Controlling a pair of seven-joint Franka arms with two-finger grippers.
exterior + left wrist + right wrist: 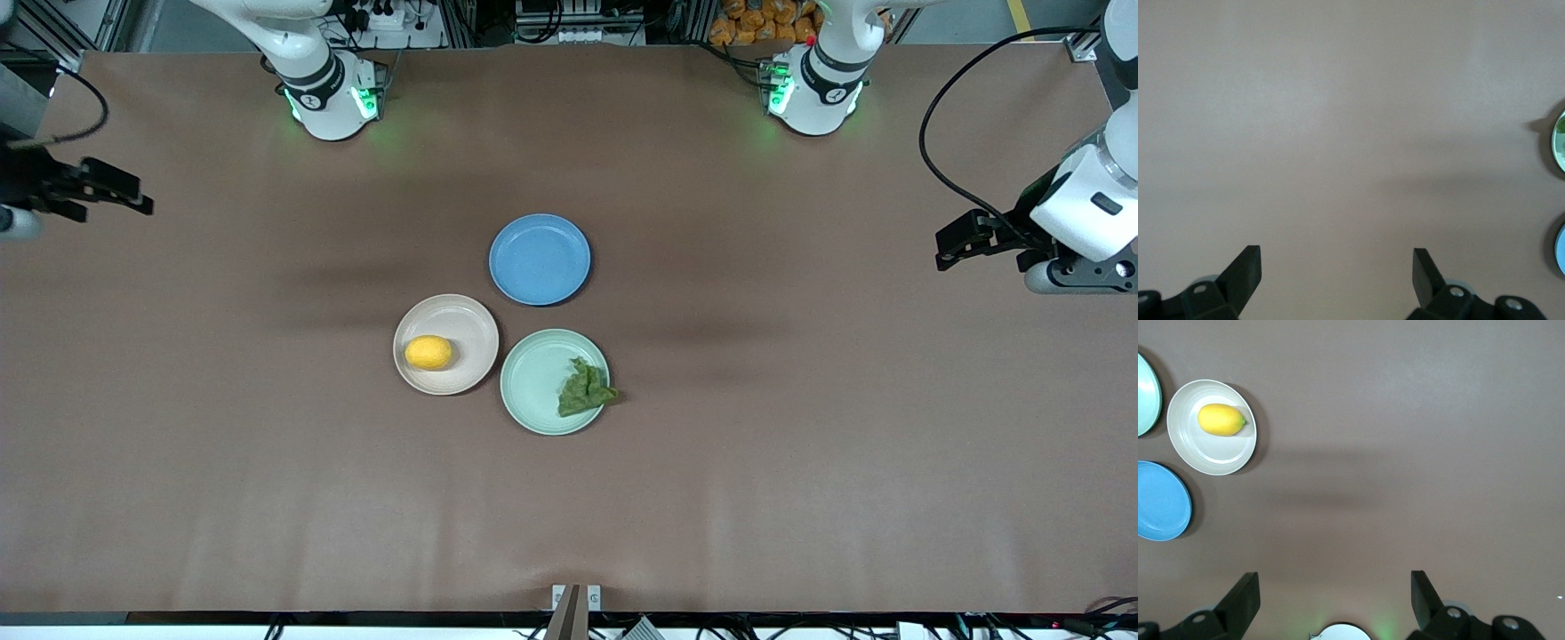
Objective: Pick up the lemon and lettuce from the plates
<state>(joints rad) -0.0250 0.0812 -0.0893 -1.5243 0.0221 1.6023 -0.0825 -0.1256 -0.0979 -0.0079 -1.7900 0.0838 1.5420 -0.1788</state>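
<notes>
The yellow lemon (428, 353) lies on the beige-pink plate (467, 324). The dark green lettuce (585, 388) lies on the mint green plate (538, 378), reaching over its rim toward the left arm's end. My left gripper (947, 249) is open and empty over bare table at the left arm's end, well away from the plates. My right gripper (133, 196) is open and empty over bare table at the right arm's end. The right wrist view shows the lemon (1221, 419) on its plate (1211, 453), far from the open right gripper (1335, 587). The left gripper (1337, 263) looks on bare table.
An empty blue plate (540, 259) sits farther from the front camera than the two task plates, close to both. It also shows in the right wrist view (1161, 501). The arm bases (329, 98) (813, 89) stand along the table's back edge.
</notes>
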